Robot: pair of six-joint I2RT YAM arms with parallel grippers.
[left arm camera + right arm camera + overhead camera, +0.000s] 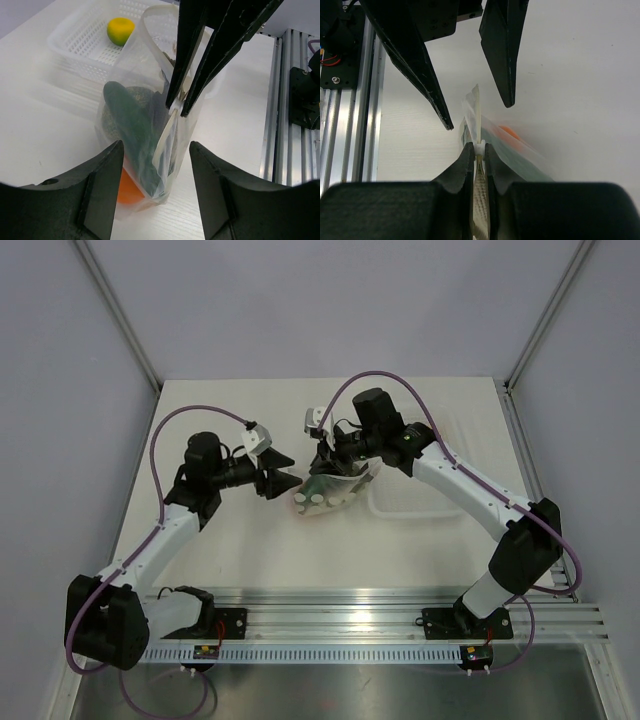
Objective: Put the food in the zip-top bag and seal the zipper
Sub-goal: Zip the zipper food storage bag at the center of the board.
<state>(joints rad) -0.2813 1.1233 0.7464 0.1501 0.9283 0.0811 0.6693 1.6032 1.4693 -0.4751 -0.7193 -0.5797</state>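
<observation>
My right gripper clenched on the upper edge of the thin, crinkly see-through plastic zip-top bag; dark green toy cucumber inside. My left gripper released, jaws apart, bag directly ahead, near.

Left pincer spread; right pincer pinching zip-top bag; cucumber inside; lemon in basket.

You are in a robot lab cell: grey walls close around a white table, and the left arm and right arm stand on an aluminium rail.
</observation>
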